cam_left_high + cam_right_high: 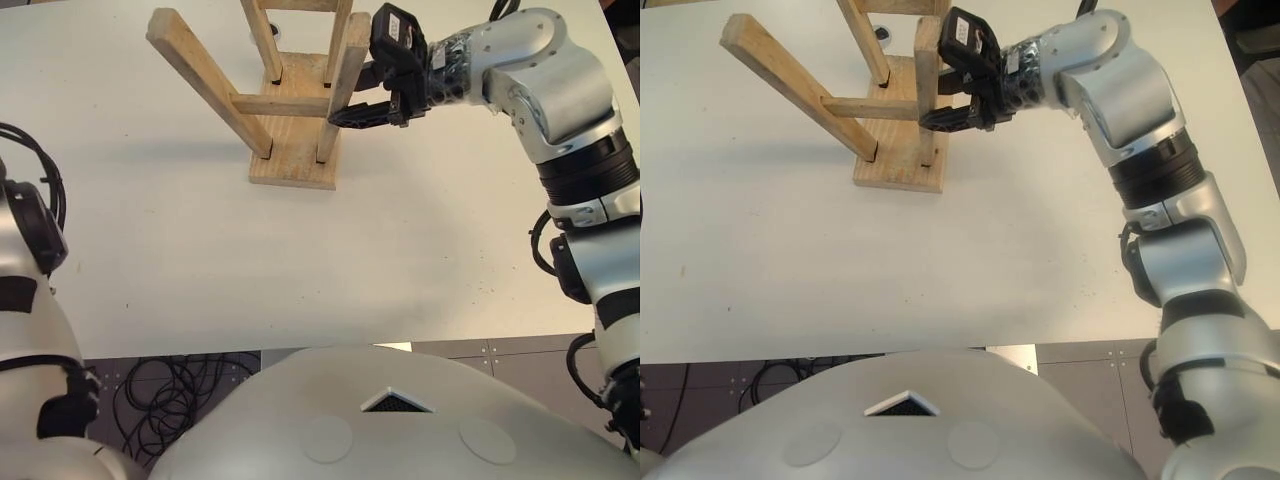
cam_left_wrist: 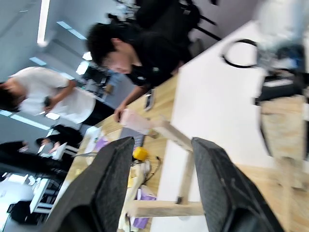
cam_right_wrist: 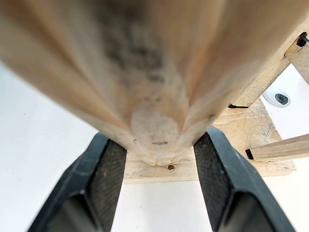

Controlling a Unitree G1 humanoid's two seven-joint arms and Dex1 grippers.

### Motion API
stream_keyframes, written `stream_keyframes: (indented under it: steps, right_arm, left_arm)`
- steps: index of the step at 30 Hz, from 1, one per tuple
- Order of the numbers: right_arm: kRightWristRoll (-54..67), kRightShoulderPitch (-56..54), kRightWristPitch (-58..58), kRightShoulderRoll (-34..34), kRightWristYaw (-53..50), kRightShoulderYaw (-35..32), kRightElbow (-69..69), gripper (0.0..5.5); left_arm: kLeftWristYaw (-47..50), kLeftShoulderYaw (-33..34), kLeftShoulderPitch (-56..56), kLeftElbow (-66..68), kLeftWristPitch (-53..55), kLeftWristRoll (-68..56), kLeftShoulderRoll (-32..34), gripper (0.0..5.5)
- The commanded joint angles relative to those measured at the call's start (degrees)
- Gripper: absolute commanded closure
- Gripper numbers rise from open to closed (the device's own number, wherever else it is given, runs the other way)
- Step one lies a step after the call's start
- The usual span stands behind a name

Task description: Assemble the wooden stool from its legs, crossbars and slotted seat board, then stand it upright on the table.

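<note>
- The stool [image 1: 295,150] sits upside down toward the far edge of the desk [image 1: 300,280]. Its seat board [image 1: 290,170] lies flat on the surface and its legs point up.
- Your right gripper [image 1: 350,95] comes in from the right edge side. Its fingers [image 3: 108,179] are clenched on the near right leg [image 1: 331,135], partway up it, one pad on each face.
- Your left gripper [image 2: 163,145] is held well away from the stool with its fingers [image 2: 106,188] released and nothing between them, so it gives no support.
- Watch the near left leg [image 1: 205,80]. It leans outward much more than the others, tied in only by the crossbar [image 1: 280,104]. I judge that joint may not be fully seated.
- If you lift or turn the stool by the one gripped leg, the weight of the seat board could pull that leg out of its slot. The assembly could also rack and open at the leaning joint.
- A single-leg hold sits off the stool's centre. The stool would likely swing as it turns, twist in the pads, or come down on a corner and topple toward the far edge.
- Bringing the left gripper onto the opposite side before flipping should lower these risks.
</note>
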Motion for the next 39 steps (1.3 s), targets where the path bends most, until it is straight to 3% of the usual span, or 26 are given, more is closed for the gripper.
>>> stream_keyframes:
  steps: [1,6,8,13,16,20,23,25,28,32,35,39]
  right_arm:
    - [-7.4,18.7,9.7,0.6,-1.5,11.2,11.5,3.49]
    - [-6.3,17.8,7.2,-0.6,-2.7,8.8,8.8,3.49]
    - [-5.8,15.8,4.9,0.8,-4.9,5.0,10.2,2.88]
    - [-3.3,15.7,6.4,-1.3,-5.0,-4.0,2.8,2.21]
    - [1.2,21.8,6.3,-2.1,-5.7,-11.6,-7.0,1.81]
    - [9.7,28.1,7.9,1.7,-8.7,-21.2,-19.8,1.81]
    - [9.9,27.7,7.0,5.0,-13.7,-23.2,-22.2,1.81]
    - [5.3,25.4,3.3,5.8,-17.6,-23.0,-18.0,1.81]
    - [-7.6,20.6,-9.1,1.9,-23.4,-21.4,-2.5,1.81]
    - [-9.2,18.0,-14.7,2.5,-24.6,-25.4,7.3,1.81]
    - [-9.3,19.3,-15.5,2.6,-22.8,-26.0,7.5,1.81]
    - [-7.2,26.8,-11.3,-0.2,-18.2,-27.3,-0.2,1.81]
  left_arm:
    - [12.7,6.1,-3.3,20.4,-1.6,-0.5,-5.0,3.35]
    - [15.6,8.2,6.8,35.5,-9.7,-2.3,-9.2,3.35]
    - [16.1,8.6,12.0,39.0,-12.8,-3.0,-11.5,3.35]
    - [12.3,10.3,19.7,41.4,-17.1,-6.4,-14.2,3.35]
    - [8.5,10.8,23.3,38.1,-15.7,-10.2,-16.3,3.35]
    - [5.4,9.2,29.4,28.3,-11.3,-14.9,-19.6,3.35]
    - [3.4,6.6,35.7,18.3,-6.6,-17.6,-20.3,3.35]
    - [1.9,4.3,39.4,11.3,-3.3,-19.3,-19.6,3.35]
    - [-2.4,-0.8,47.3,-7.0,7.0,-27.8,-17.4,3.35]
    - [1.2,-4.1,53.5,-19.2,13.4,-33.0,-18.4,3.35]
    - [4.2,-2.9,52.4,-13.1,11.5,-29.7,-17.2,3.35]
    - [11.7,0.5,40.2,12.1,-0.5,-18.8,-15.1,3.35]
